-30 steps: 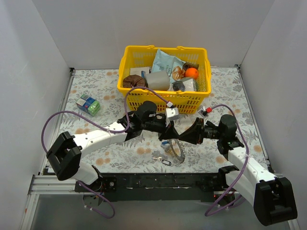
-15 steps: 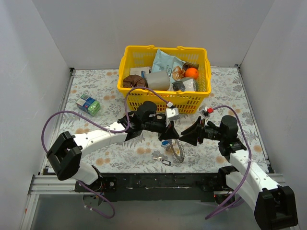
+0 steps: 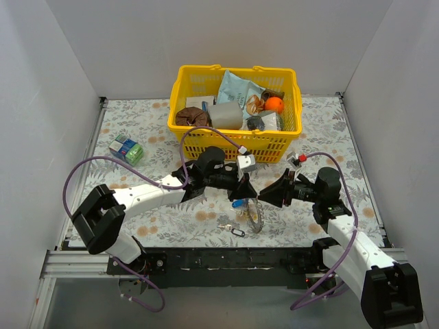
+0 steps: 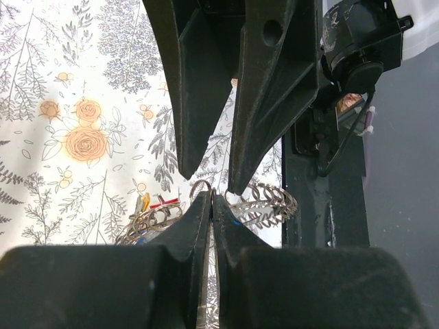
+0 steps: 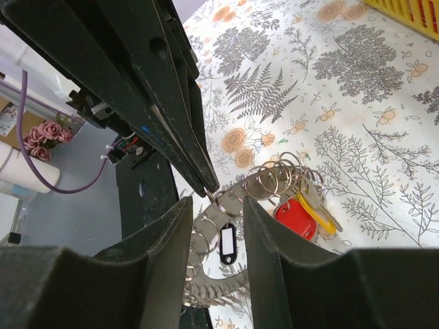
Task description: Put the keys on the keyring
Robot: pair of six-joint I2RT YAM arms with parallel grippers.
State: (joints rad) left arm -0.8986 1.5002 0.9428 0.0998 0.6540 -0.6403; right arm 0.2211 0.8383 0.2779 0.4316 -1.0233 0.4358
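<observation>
Currently, the left gripper (image 4: pixel 210 199) is pressing its fingers together on what looks like a thin loop (image 5: pixel 221 200) of wire. I judge it is steadying the loop so that an edge is facing the other arm. The right gripper (image 5: pixel 217 201) is meeting it tip to tip with fingers spread, straddling the pinched loop without clearly touching it, probably lining up to take it or pry it apart.

The keyring (image 4: pixel 271 203) is hanging from the left gripper over the tabletop (image 3: pixel 329 130), close to the near edge and right of its middle.

- **Keyring:** one.
- **Keys:** two are showing plainly, a red key (image 5: pixel 295 218) and a yellow key (image 5: pixel 319 209), touching each other. A blue speck beside the keyring may be a third; I cannot tell.
- **Tag:** one black tag (image 5: pixel 226 243) is lying on the tabletop, apart from the wire.
- **Other loops:** they are overlapping too closely to count.
</observation>
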